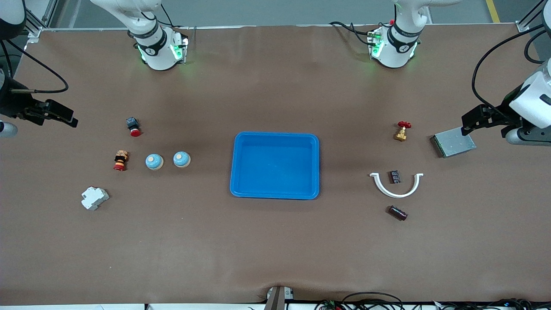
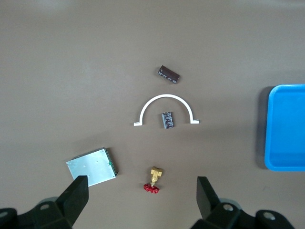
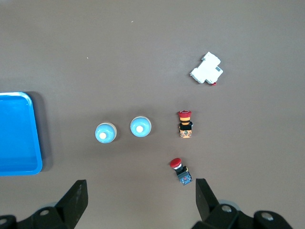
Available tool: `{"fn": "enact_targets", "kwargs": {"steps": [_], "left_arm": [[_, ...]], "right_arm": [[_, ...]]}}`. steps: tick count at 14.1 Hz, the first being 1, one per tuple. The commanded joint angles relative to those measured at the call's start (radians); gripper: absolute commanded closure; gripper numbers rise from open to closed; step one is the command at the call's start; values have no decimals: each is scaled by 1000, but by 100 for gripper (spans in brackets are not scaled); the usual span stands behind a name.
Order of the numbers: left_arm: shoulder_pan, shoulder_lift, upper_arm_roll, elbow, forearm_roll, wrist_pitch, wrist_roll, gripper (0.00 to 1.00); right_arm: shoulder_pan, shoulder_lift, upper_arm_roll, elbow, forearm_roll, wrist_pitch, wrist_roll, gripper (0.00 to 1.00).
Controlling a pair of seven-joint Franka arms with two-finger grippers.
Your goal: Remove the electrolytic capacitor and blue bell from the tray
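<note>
Already the tray (image 1: pixel 275 191) sits empty mid-table, the electrolytic capacitor (image 1: pixel 397 212) and two blue bells (image 1: pixel 168 160) outside it. Left gripper (image 2: pixel 140 200) and right gripper (image 3: pixel 138 200) hover spread at opposite table ends; any further grab risks disturbing finished work.

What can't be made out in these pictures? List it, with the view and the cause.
- Tray: both wrist views cut it off at the picture's edge; only the front view shows it whole.
- Left gripper and right gripper: the front view's edges cut off their arms.
- Electrolytic capacitor: its printing is too small in either view that shows it.
- Small black module inside the white arc: markings too small.
</note>
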Motion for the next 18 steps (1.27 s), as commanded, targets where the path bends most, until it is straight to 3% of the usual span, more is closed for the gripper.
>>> {"fn": "enact_targets", "kwargs": {"steps": [1,18], "left_arm": [[-13,-11,-1,0,-15,5,-48,0],[-13,1,-1,11,-14,-27,-41,0]], "right_arm": [[-17,-17,15,-13,0,3,9,0],[-14,-17,18,-13,0,22,9,0]]}}
